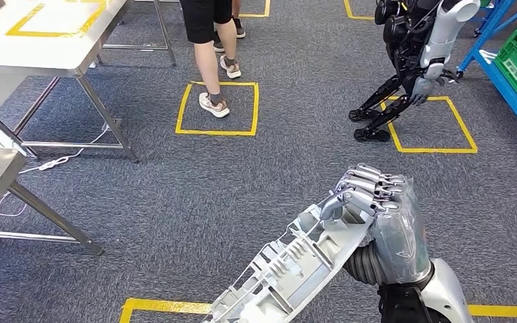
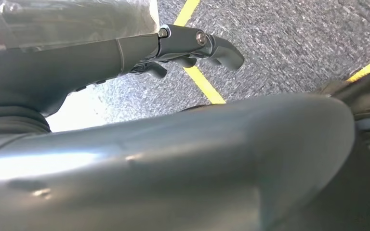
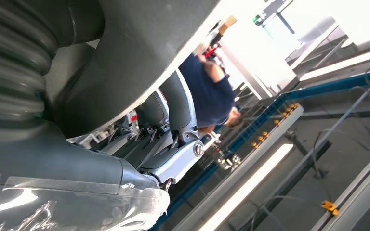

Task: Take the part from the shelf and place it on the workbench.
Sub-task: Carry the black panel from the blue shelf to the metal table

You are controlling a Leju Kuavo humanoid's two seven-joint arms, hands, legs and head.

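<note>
Carrying the long grey part (image 1: 296, 262) clamped in its right hand (image 1: 370, 195), the robot risks the overhanging seven-o'clock end levering loose before the workbench (image 1: 40, 40) at ten o'clock; left hand (image 2: 192, 45) hangs loosely curled, holding nothing.

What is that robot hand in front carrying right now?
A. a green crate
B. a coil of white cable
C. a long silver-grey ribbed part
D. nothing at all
C: in the head view the right hand has its fingers wrapped over the upper end of a long silver-grey ribbed part, which slants down above the grey carpet.
</note>
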